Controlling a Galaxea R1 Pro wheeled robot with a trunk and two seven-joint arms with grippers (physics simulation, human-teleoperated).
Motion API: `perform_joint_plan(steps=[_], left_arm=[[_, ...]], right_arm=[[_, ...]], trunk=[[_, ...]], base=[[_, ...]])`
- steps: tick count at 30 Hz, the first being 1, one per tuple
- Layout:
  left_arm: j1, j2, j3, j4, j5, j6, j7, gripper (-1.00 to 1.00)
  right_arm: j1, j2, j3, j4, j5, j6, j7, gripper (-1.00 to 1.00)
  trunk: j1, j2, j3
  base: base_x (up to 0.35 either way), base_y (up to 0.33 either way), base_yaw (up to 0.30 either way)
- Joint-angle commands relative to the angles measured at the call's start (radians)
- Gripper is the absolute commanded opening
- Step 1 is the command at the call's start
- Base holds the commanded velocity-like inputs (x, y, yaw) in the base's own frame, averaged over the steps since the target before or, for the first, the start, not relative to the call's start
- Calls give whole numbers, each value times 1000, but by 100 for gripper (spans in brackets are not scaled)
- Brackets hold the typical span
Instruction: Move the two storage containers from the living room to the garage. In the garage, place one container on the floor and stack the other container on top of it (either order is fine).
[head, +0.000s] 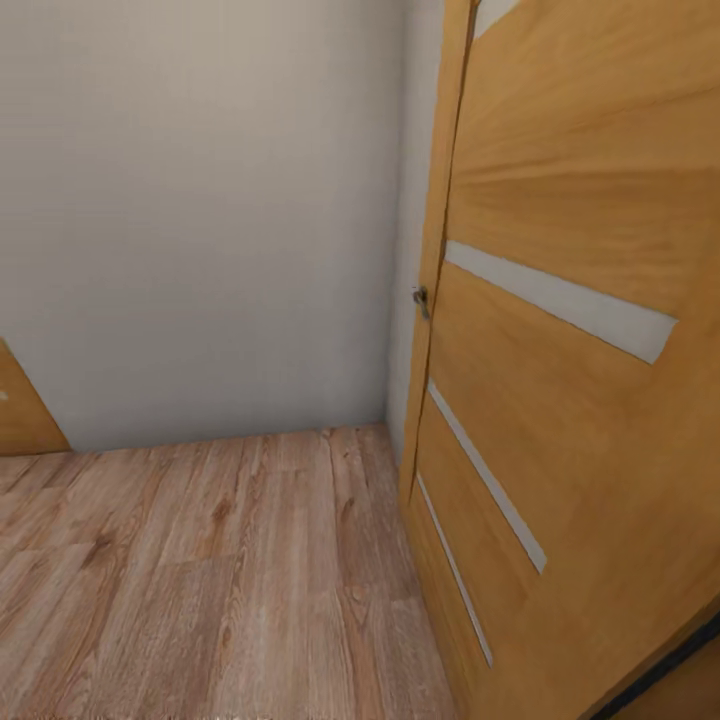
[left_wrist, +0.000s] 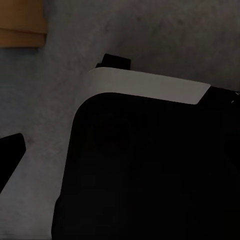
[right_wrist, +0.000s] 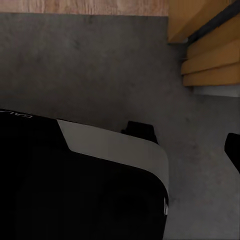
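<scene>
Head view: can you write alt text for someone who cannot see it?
A wood-panelled door with pale inset stripes stands ajar at the right, its small metal handle at the edge. Beside it a plain pale wall meets pale wood-plank flooring.

Both our wrist cams look down past our own base (left_wrist: 150, 170), a black body with a white rim, also in the right wrist view (right_wrist: 75, 190). One dark fingertip of the left claw (left_wrist: 10, 150) and one of the right claw (right_wrist: 234, 147) peek in; can't tell how the jaws stand.
</scene>
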Motion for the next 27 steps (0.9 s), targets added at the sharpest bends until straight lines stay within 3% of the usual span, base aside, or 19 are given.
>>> perform_joint_plan(steps=[1, 27], left_arm=[[-2, 0, 7, 4, 4, -7, 1, 100], [-2, -1, 6, 4, 4, -7, 1, 100]], right_arm=[[0, 0, 2, 0, 4, -2, 0, 100], [0, 0, 2, 0, 4, -2, 0, 100]], trunk=[[0, 0, -1], [0, 0, -1]], base=[[-9, 8, 291], [-1, 1, 286]])
